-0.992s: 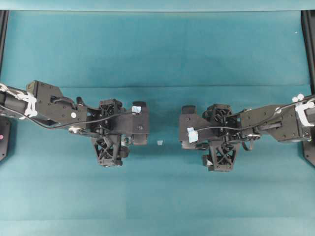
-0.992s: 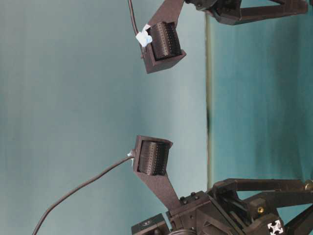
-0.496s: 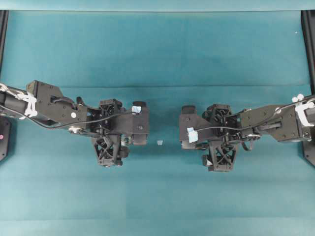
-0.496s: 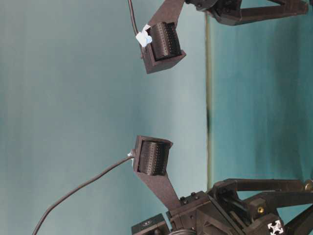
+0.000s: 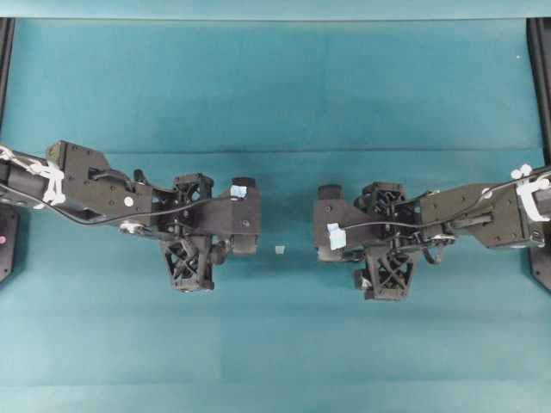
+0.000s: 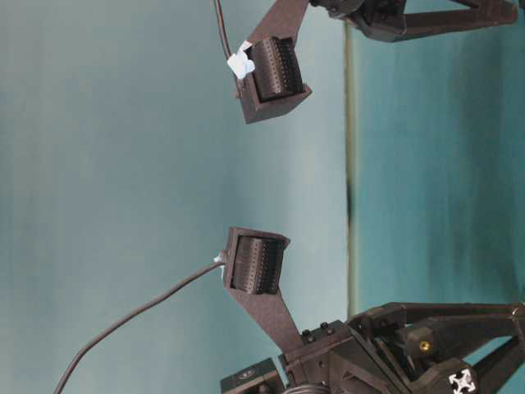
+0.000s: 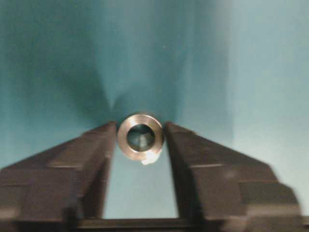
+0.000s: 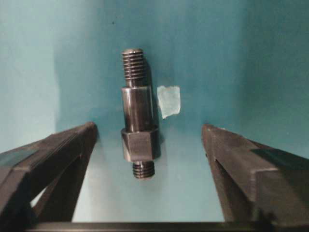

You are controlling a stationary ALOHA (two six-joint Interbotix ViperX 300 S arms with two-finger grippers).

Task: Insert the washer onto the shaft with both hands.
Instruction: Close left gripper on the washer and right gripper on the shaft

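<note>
The washer [image 7: 140, 137], a small silvery ring, lies flat on the teal mat. It sits between the fingertips of my left gripper [image 7: 140, 130], and both black fingers touch its sides. The shaft [image 8: 139, 116], a dark stepped rod with threaded ends, lies on the mat between the fingers of my right gripper [image 8: 149, 129]. That gripper is wide open and clear of the shaft on both sides. In the overhead view my left gripper [image 5: 219, 247] and my right gripper [image 5: 362, 237] point down, and both parts are hidden under them.
A pale tape scrap [image 8: 169, 101] lies just right of the shaft, and another [image 7: 152, 158] lies at the washer's edge. A third scrap [image 5: 279, 249] lies on the mat between the grippers. Black frame rails [image 5: 541, 86] stand at the table's sides.
My left gripper's fingers have closed in onto the washer, which no longer shows in the overhead view. The right arm has not moved.
</note>
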